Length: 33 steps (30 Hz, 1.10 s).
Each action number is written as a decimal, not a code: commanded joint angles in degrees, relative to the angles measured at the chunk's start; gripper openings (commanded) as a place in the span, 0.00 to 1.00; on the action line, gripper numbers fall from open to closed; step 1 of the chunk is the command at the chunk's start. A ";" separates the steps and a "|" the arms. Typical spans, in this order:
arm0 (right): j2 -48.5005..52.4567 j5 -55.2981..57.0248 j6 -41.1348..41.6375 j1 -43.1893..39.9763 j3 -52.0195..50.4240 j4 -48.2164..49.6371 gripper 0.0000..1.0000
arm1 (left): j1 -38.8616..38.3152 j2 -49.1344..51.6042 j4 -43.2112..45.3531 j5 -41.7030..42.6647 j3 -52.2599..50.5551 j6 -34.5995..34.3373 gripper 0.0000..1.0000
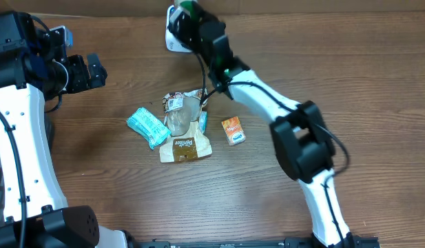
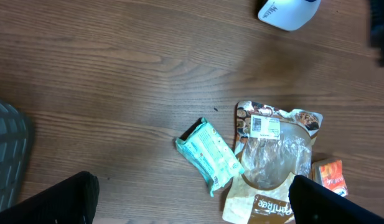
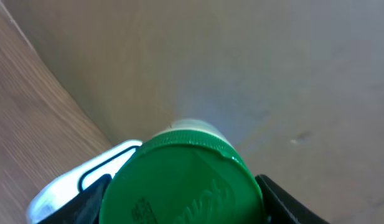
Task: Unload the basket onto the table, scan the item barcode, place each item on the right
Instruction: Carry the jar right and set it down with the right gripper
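Green-lidded container (image 3: 182,180), gripped at lid, over white scanner (image 2: 285,14).

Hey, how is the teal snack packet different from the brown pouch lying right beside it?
The teal packet is smaller than the brown pouch. The packet is opaque teal all over; the pouch has a clear window and a white barcode label facing up. The packet lies diagonally in the overhead view; the pouch runs nearly straight up it. Both rest flat on the wooden table, unheld.

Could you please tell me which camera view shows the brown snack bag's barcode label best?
Left wrist: the label sits large and unobstructed on the snack bag. Overhead shows it tiny; right wrist misses it.
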 commanded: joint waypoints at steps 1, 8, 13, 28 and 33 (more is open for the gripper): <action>-14.78 -3.54 16.46 -0.50 1.27 -6.43 0.30 | 0.20 0.17 -0.07 -0.17 1.38 -0.94 1.00; -31.43 -7.02 45.05 -1.90 1.27 -42.73 0.34 | 0.20 0.17 -0.07 -0.17 1.38 -0.94 0.99; -37.51 -6.99 51.67 -6.47 1.27 -67.63 0.36 | 0.20 0.17 -0.07 -0.17 1.38 -0.94 1.00; -28.92 -6.58 61.46 -28.33 -13.05 -84.63 0.31 | 0.20 0.17 -0.07 -0.17 1.38 -0.94 1.00; -25.62 -6.58 61.40 -33.31 -16.22 -83.47 0.30 | 0.20 0.17 -0.07 -0.17 1.38 -0.94 1.00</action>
